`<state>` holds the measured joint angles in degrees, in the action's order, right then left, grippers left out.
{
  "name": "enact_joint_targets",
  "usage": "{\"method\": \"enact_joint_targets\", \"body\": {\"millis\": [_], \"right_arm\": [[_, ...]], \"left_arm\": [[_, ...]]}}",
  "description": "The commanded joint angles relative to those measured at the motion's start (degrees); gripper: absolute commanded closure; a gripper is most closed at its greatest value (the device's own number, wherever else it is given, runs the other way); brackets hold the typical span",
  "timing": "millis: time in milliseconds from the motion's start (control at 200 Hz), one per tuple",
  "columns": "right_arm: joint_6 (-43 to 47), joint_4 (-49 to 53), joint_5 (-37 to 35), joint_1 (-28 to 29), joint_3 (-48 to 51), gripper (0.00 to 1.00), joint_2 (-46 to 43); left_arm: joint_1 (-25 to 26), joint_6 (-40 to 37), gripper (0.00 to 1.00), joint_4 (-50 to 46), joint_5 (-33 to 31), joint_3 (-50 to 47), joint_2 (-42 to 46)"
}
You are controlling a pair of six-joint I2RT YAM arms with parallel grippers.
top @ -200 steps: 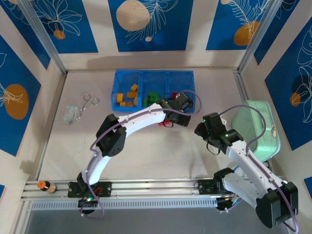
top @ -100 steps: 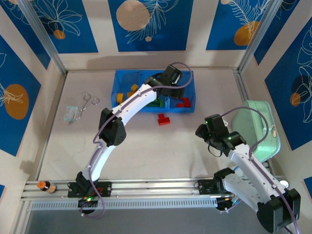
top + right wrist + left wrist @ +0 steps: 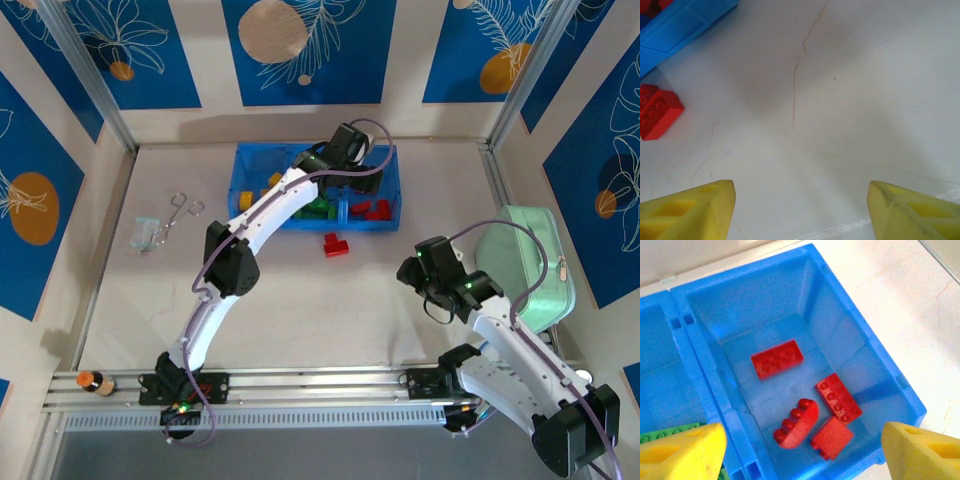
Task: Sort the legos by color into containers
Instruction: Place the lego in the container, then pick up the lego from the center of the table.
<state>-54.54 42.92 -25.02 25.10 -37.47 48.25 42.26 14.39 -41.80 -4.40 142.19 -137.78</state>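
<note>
The blue tray [image 3: 390,155] stands at the back of the table with three compartments. Yellow-orange legos [image 3: 262,197] lie in the left one, green legos [image 3: 318,207] in the middle, red legos [image 3: 372,210] in the right. My left gripper [image 3: 350,162] hovers over the tray. In the left wrist view it [image 3: 805,455] is open above the right compartment [image 3: 850,335], where several red bricks [image 3: 795,422] lie loose. One red lego [image 3: 336,244] rests on the table in front of the tray. My right gripper [image 3: 800,210] is open over bare table, with that red lego [image 3: 655,112] to its left.
Metal scissors [image 3: 180,215] and a clear packet [image 3: 147,232] lie at the left of the table. A mint-green case [image 3: 525,265] sits at the right edge beside the right arm. A small orange bottle [image 3: 90,381] stands on the front rail.
The left arm swung from the table in front of the tray up and back over the tray, uncovering the red lego on the table. The right arm barely shifted.
</note>
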Motion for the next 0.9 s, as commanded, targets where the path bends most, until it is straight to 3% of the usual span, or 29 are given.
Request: {"method": "enact_joint_targets", "body": {"millis": [0,150,230,555,890], "right_arm": [[-1.54,0.86,0.01,1.00,-0.34,0.29,0.32],[-0.33,-0.78,0.51,1.96,-0.17,0.29,1.46],[1.34,-2.21,1.71,2.32,-0.31,0.29,2.71],[12.46,-9.94,10.52,4.03,-5.96,0.28,15.25],[20.43,-9.42,11.44,8.55,-24.11,0.19,39.55]], "left_arm": [[0.15,-1.08,0.17,-0.06,1.76,1.90,-1.40],[0.28,-0.27,0.18,-2.58,2.73,1.09,0.72],[0.36,0.47,0.19,-2.10,2.43,-4.40,4.50],[0.35,4.20,0.21,24.73,3.23,-57.09,35.07],[0.36,9.46,0.20,30.47,-0.76,-91.99,58.79]]}}
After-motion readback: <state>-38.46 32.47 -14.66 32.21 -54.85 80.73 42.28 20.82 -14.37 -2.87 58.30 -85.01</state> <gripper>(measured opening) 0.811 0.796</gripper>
